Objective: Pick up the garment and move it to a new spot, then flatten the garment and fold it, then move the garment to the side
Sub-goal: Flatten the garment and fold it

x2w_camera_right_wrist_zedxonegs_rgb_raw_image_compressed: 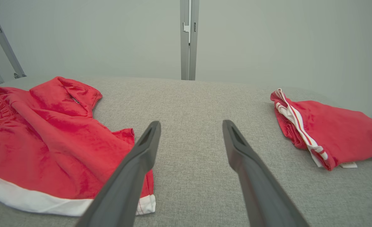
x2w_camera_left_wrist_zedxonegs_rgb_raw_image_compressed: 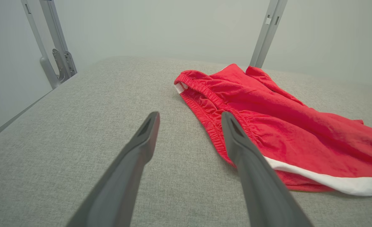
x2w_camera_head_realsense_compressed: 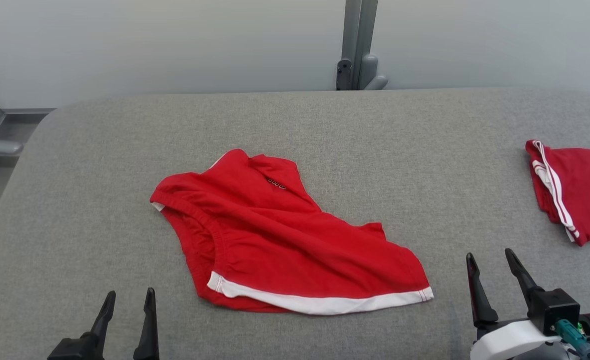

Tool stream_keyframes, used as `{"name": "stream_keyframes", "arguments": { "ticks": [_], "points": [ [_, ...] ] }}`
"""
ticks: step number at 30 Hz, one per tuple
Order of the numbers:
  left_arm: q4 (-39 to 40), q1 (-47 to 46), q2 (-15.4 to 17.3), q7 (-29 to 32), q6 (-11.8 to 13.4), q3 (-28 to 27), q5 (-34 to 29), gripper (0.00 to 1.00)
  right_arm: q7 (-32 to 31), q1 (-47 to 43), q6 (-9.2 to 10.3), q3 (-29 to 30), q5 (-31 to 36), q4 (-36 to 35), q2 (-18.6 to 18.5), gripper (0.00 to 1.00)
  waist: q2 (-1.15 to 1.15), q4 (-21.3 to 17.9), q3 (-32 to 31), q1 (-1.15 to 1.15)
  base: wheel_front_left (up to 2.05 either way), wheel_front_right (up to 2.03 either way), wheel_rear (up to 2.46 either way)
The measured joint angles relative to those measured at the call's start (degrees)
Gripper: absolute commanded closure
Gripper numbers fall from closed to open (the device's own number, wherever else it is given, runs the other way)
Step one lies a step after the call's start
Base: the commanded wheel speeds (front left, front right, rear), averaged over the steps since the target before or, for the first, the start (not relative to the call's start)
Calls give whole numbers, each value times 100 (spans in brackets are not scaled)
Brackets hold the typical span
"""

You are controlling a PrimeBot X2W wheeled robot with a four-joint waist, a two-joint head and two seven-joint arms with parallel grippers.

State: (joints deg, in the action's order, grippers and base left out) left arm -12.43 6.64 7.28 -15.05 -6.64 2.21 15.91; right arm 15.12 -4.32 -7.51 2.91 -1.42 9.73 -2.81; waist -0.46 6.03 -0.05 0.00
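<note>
Pairs tallied on one grey table (x2w_camera_head_realsense_compressed: pixel 325 125)
Red garments number two: the white-hemmed garment (x2w_camera_head_realsense_compressed: pixel 284 240) and the striped garment (x2w_camera_head_realsense_compressed: pixel 575 190). Grippers number two: the left gripper (x2w_camera_head_realsense_compressed: pixel 130 294) and the right gripper (x2w_camera_head_realsense_compressed: pixel 489 254), each with two dark fingers (x2w_camera_head_realsense_compressed: pixel 479 295), four in all. One metal post (x2w_camera_head_realsense_compressed: pixel 357 45) in the head view.
</note>
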Motion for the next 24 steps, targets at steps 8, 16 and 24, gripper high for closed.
{"name": "stream_keyframes", "arguments": {
  "ticks": [8, 16, 24],
  "points": [
    [-73, -89, -41, 0, -67, 85, -92, 0, 0, 27, 0, -55, -178, 26, -4, 0, 0, -62, 95, 0, 0, 0, 0],
    [-479, -770, 467, 151, -76, 1557, 546, 0, -733, 611, -1, -979, -355, 630, -305, 0, 0, -106, 435, 0, 0, 0, 0],
    [-1043, -1647, 1136, 572, -76, 2673, 1349, 0, -1616, 860, -1, -1688, -871, 721, -778, 0, 0, -155, 875, 0, 0, 0, 0]
  ]
}}
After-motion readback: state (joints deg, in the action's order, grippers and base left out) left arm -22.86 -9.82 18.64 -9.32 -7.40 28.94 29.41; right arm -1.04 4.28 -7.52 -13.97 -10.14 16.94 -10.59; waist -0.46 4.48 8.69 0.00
